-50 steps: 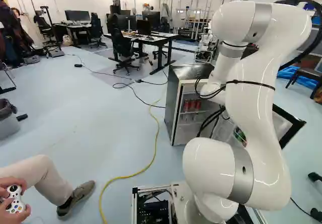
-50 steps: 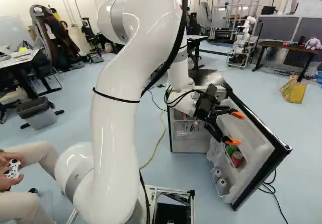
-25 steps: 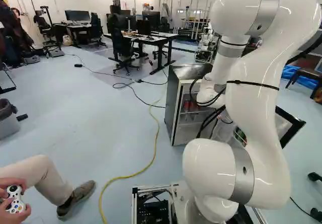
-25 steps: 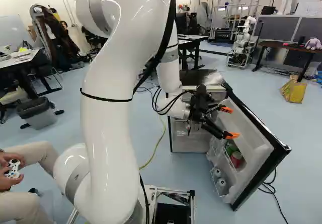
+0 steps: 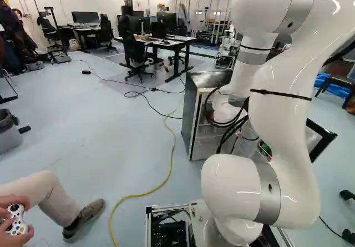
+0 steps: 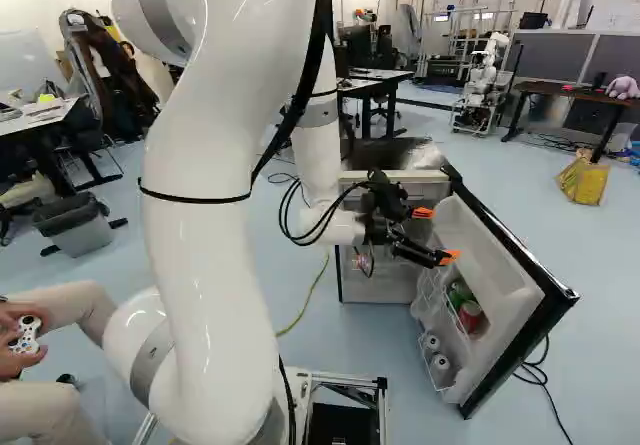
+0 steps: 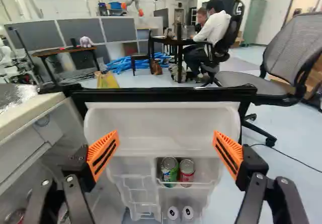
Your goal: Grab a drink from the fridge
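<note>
Two black, orange-padded fingers point(image 7: 103, 153), spread and empty, have drawn back from the white-lined fridge door point(image 7: 161, 128); green metal can point(image 7: 169, 172) and red metal can point(image 7: 186, 173) sit ahead, lower; approach likely remains.

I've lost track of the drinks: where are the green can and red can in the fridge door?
Green can point(image 7: 169, 163), wrist view, on its lid.
Red can point(image 7: 187, 165), wrist view, on its lid.

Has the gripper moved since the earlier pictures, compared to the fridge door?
Yes. In the right base view, the gripper has shifted to the left, away from the open fridge door's outer edge.
</note>
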Tool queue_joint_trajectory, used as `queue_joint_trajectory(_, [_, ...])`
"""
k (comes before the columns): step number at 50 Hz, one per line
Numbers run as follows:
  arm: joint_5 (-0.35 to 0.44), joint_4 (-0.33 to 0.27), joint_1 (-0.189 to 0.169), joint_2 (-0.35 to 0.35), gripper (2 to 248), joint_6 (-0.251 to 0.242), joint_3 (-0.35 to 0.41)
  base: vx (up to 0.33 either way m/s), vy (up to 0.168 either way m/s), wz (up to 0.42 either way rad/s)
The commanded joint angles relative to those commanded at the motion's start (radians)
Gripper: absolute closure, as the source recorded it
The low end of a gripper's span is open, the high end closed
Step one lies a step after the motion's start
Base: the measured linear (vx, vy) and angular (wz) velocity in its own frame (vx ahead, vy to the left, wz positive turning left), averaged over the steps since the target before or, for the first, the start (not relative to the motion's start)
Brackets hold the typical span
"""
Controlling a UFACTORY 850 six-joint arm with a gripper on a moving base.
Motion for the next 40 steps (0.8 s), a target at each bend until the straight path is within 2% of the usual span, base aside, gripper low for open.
queue_joint_trajectory(40, [0.0,-0.42,0.006,-0.099,3,0.0,0.019,0.0,0.0,0.0])
